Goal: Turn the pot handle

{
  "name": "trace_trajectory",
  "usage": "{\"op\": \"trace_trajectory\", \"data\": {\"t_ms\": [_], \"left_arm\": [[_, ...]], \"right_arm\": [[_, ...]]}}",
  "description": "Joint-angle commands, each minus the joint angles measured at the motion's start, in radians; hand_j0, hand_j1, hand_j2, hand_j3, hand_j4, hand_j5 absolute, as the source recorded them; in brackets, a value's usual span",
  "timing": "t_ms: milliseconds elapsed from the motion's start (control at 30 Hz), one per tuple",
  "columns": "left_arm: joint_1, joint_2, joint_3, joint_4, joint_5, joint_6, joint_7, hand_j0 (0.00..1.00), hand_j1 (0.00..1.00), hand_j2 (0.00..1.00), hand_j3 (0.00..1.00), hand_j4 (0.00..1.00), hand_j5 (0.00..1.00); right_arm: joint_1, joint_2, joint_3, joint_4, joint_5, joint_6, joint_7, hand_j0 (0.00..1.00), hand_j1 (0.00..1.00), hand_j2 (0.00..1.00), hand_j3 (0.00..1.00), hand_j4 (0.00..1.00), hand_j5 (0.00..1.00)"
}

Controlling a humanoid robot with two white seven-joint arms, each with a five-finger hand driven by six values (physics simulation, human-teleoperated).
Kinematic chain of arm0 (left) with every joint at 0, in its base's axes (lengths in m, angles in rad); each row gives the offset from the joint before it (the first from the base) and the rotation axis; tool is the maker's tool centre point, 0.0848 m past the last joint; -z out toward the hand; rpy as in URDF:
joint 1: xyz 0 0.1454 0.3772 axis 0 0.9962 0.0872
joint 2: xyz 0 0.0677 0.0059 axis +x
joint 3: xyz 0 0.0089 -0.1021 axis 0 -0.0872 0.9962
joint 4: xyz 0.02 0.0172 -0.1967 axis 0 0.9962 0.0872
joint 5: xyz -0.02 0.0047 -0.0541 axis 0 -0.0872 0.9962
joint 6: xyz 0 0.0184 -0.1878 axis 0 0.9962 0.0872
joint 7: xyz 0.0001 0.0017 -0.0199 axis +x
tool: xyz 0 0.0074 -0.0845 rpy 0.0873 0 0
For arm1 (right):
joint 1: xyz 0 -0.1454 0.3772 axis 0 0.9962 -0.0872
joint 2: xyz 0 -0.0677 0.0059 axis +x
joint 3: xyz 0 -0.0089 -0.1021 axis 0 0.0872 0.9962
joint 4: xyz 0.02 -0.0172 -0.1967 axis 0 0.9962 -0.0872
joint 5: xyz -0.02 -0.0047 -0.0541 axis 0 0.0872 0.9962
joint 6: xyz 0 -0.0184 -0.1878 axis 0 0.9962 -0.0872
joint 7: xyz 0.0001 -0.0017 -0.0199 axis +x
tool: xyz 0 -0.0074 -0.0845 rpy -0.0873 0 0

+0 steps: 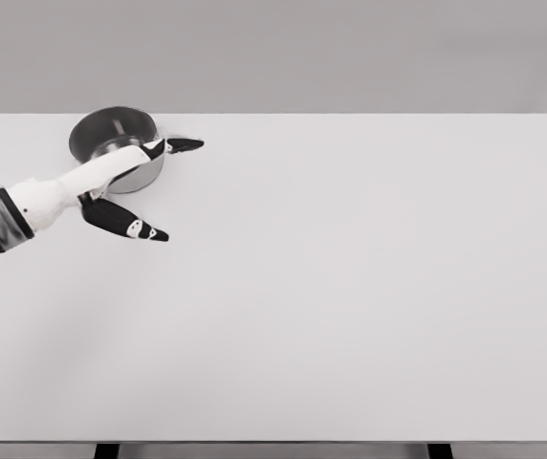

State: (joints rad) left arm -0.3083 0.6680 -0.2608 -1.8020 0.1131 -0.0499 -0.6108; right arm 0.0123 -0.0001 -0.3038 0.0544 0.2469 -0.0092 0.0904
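Only the left arm [25,206] shows, w/ its left hand [111,186]. Forearm: white rounded shell, smooth, matte. Behind the fingers, near the pic's left edge, a dark grey/black band wraps the arm like a cuff, w/ a thin white ring on its far side. Palm & back of hand white. Fingers [185,145] long & slim, white at the base, black at the tips, tapering to points. Thumb [125,223] mostly black, w/ a small white marking approx. mid-length, near its last joint. Black patches also at the knuckle area where fingers meet the palm. No cables or screws discernible at this res.
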Motion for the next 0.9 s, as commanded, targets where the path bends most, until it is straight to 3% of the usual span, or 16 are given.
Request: {"op": "trace_trajectory", "data": {"t_ms": [0,100,200,267,533,667,867], "left_arm": [[0.0,0.054,-0.073,0.0,0.06,0.073,0.0,1.0,1.0,1.0,1.0,1.0,1.0],[-0.034,0.093,-0.133,0.0,0.06,0.073,0.0,1.0,1.0,1.0,1.0,1.0,1.0],[-0.035,0.102,-0.141,0.0,0.053,0.067,0.0,1.0,1.0,1.0,1.0,1.0,1.0],[-0.034,0.139,-0.186,0.0,0.054,0.068,0.0,1.0,1.0,1.0,1.0,1.0,1.0],[-0.026,0.133,-0.181,0.0,0.111,0.104,0.0,1.0,1.0,1.0,1.0,1.0,1.0],[-0.025,0.137,-0.175,0.001,0.108,0.222,0.0,1.0,1.0,1.0,1.0,1.0,1.0],[-0.015,0.142,-0.166,0.001,0.105,0.254,0.0,1.0,1.0,1.0,1.0,1.0,1.0]], "right_arm": [[0.0,0.0,0.0,-0.001,0.0,0.0,0.0,1.0,1.0,1.0,1.0,1.0,1.0],[0.0,0.0,0.0,-0.001,0.0,0.0,0.0,1.0,1.0,1.0,1.0,1.0,1.0],[0.0,0.0,0.0,0.001,0.0,0.0,0.0,1.0,1.0,1.0,1.0,1.0,1.0],[0.0,0.0,0.0,-0.001,0.0,0.0,0.0,1.0,1.0,1.0,1.0,1.0,1.0],[0.0,0.0,0.0,-0.001,0.0,0.0,0.0,1.0,1.0,1.0,1.0,1.0,1.0],[0.0,0.0,0.0,-0.001,0.0,0.0,0.0,1.0,1.0,1.0,1.0,1.0,1.0],[0.0,0.0,0.0,0.001,0.0,0.0,0.0,1.0,1.0,1.0,1.0,1.0,1.0]]}}
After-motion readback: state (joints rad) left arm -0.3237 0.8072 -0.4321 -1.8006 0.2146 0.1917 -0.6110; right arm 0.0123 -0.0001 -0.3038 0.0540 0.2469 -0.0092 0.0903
